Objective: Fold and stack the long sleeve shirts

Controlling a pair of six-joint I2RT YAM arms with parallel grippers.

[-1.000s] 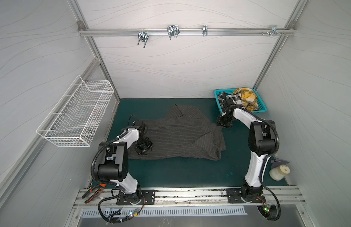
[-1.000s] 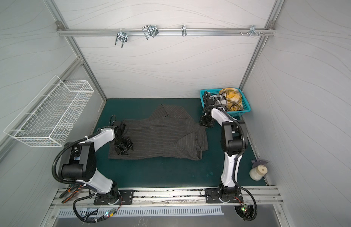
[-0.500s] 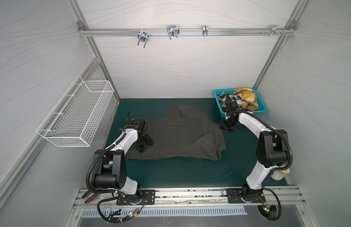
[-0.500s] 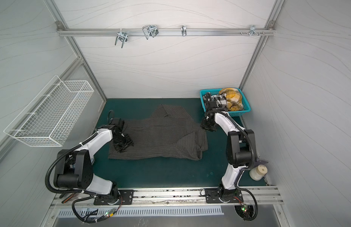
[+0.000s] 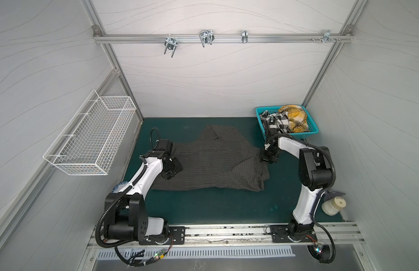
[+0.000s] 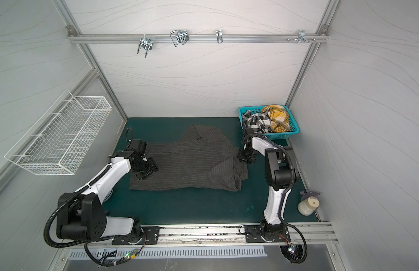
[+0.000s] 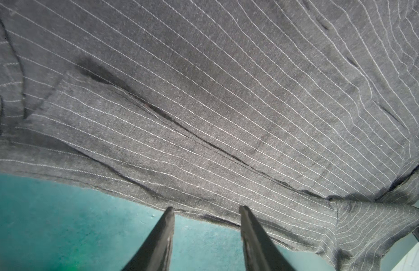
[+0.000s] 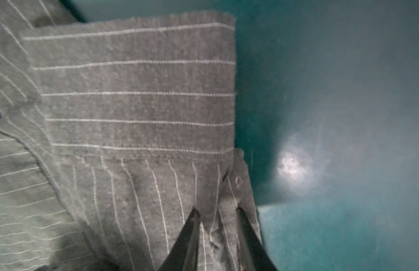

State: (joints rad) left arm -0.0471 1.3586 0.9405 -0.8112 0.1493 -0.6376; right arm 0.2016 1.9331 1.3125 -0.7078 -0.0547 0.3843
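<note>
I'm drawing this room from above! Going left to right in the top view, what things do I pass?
wire basket → left gripper → striped shirt → right gripper → white jar

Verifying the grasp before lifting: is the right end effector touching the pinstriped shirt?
Touching. Right wrist view: the right end effector presses into the shirt beside its cuff, cloth puckering between the fingers.

The right tool (image 5: 268, 161) now nearer the front, jaws narrower, on the pinstriped shirt (image 5: 215, 164).
</note>
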